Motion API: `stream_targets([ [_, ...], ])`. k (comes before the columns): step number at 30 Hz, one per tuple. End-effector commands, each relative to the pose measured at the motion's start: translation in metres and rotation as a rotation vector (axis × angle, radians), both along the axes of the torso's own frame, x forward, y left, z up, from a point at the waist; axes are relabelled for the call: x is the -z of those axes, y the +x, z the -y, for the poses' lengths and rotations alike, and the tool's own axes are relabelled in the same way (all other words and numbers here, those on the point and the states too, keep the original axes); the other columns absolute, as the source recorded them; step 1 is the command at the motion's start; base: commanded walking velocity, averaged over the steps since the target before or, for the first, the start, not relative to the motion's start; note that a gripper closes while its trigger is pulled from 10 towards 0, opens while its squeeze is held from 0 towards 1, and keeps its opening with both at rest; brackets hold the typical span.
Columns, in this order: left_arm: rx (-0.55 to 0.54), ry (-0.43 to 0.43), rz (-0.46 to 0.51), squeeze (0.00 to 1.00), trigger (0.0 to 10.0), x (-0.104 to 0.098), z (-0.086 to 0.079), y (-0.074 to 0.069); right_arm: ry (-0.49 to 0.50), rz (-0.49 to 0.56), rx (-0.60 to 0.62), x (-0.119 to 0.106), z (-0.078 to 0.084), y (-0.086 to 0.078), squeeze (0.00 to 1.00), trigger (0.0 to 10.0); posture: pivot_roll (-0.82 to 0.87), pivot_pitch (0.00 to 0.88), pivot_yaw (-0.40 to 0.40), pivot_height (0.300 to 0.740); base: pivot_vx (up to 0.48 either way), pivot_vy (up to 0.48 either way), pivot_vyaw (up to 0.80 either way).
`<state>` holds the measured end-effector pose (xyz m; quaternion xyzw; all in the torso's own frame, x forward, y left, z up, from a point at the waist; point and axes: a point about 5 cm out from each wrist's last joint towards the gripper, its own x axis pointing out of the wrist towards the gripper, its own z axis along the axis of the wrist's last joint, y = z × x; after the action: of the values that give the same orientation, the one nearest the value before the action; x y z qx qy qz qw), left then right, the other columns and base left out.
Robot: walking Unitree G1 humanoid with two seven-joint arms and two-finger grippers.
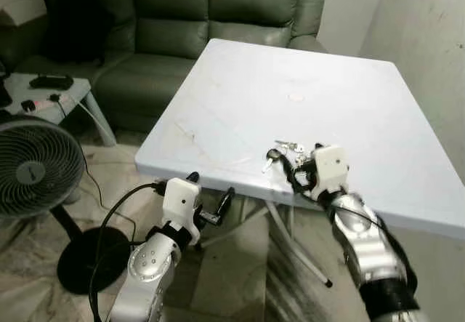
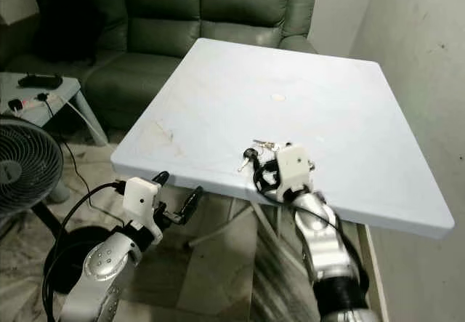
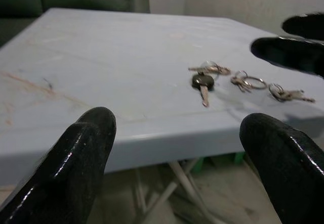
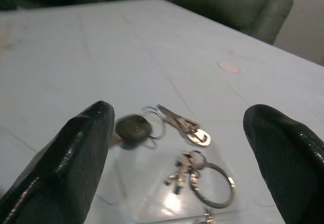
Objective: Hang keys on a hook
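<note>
White table (image 1: 240,97) | keys (image 4: 172,133) between spread right end effector (image 4: 177,148) fingers

A pale table, a green sofa and a fan in a bare room

The white square table (image 1: 240,97) fills the centre; a dark green leather sofa (image 1: 182,24) spans the top. At left, a black standing fan (image 1: 33,169) sits below a small side table (image 1: 69,93) carrying dark gadgets.

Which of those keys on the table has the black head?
The key with the black head lies at the end of the bunch toward the robot's left, blade pointing at the table edge. The other keys are plain metal.
</note>
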<state>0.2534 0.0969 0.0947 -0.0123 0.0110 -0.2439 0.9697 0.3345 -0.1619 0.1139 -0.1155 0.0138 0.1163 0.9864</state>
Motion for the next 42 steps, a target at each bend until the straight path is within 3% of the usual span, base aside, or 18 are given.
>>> stream_targets([
  [1,0.011,0.014,0.012,0.0,10.0,-0.004,0.001,-0.001,-0.019,-0.023,0.011,0.005,0.004,0.001,0.0,10.0,-0.01,0.052,-0.053,0.74,0.0,0.0,0.0],
  [6,0.01,0.008,0.008,0.0,10.0,-0.005,0.003,-0.004,-0.004,-0.133,0.016,0.016,0.017,0.007,0.0,10.0,-0.01,0.056,-0.059,0.74,0.0,0.0,0.0],
  [17,0.01,0.006,0.004,0.0,10.0,-0.005,0.006,-0.007,0.04,-0.154,-0.053,0.019,0.023,0.008,0.0,10.0,-0.01,0.049,-0.064,0.74,0.0,0.0,0.0],
  [18,0.009,0.008,0.005,0.0,10.0,-0.005,0.006,-0.007,0.05,-0.141,-0.065,0.019,0.023,0.008,0.0,6.6,-0.01,0.049,-0.064,0.74,0.0,0.0,0.0],
  [19,0.008,0.008,0.005,0.0,10.0,-0.005,0.006,-0.007,0.052,-0.138,-0.068,0.018,0.023,0.008,0.0,1.3,-0.01,0.049,-0.064,0.74,0.0,0.0,0.0],
  [20,0.008,0.008,0.005,0.0,10.0,-0.005,0.006,-0.007,0.048,-0.14,-0.06,0.019,0.024,0.009,0.0,1.2,0.0,0.047,-0.064,0.74,0.0,0.0,0.0],
  [21,0.007,0.007,0.006,0.0,10.0,-0.006,0.006,-0.006,0.043,-0.145,-0.048,0.02,0.027,0.009,0.0,2.3,0.0,0.047,-0.064,0.74,0.0,0.0,0.0],
  [24,0.006,0.007,0.007,0.0,10.0,-0.006,0.006,-0.006,0.058,-0.154,-0.031,0.021,0.03,0.01,0.0,2.5,0.0,0.045,-0.063,0.74,0.0,0.0,0.0],
  [26,0.005,0.008,0.007,0.0,10.0,-0.006,0.006,-0.006,0.057,-0.149,-0.027,0.02,0.031,0.011,0.0,0.1,0.0,0.045,-0.062,0.74,0.0,0.0,0.0],
  [29,0.005,0.009,0.008,0.0,10.0,-0.006,0.006,-0.005,0.061,-0.16,-0.001,0.021,0.035,0.012,0.0,0.5,0.0,0.045,-0.062,0.74,0.0,0.0,0.0],
  [30,0.005,0.009,0.009,0.0,10.0,-0.007,0.006,-0.005,0.06,-0.162,0.004,0.021,0.037,0.013,0.0,0.0,0.0,0.045,-0.062,0.74,0.0,0.0,0.0],
  [31,0.005,0.009,0.009,0.0,10.0,-0.007,0.006,-0.005,0.06,-0.162,0.004,0.021,0.037,0.013,0.0,0.0,0.0,0.045,-0.062,0.74,0.0,0.0,0.0],
  [32,0.005,0.009,0.009,0.0,10.0,-0.007,0.006,-0.005,0.051,-0.163,0.008,0.021,0.037,0.013,0.0,2.3,0.0,0.048,-0.061,0.74,0.0,0.0,0.0],
  [33,0.004,0.008,0.009,0.0,10.0,-0.007,0.005,-0.004,0.047,-0.167,0.016,0.022,0.039,0.013,0.0,5.4,0.0,0.048,-0.061,0.74,0.0,0.0,0.0],
  [35,0.003,0.007,0.009,0.0,10.0,-0.007,0.005,-0.004,0.047,-0.172,0.024,0.022,0.041,0.013,0.0,8.0,0.0,0.05,-0.061,0.74,0.0,0.0,0.0],
  [38,0.001,0.008,0.007,0.0,10.0,-0.007,0.005,-0.004,0.03,-0.175,0.034,0.023,0.044,0.013,0.0,8.8,0.0,0.05,-0.06,0.74,0.0,0.0,0.0],
  [39,0.001,0.008,0.007,0.0,10.0,-0.007,0.005,-0.004,0.027,-0.186,0.033,0.024,0.046,0.013,0.0,10.0,0.0,0.053,-0.06,0.74,0.0,0.0,0.0],
  [42,-0.001,0.008,0.007,0.0,10.0,-0.007,0.005,-0.004,0.033,-0.199,0.021,0.025,0.048,0.012,0.0,10.0,0.0,0.055,-0.059,0.74,0.0,0.0,0.0],
])
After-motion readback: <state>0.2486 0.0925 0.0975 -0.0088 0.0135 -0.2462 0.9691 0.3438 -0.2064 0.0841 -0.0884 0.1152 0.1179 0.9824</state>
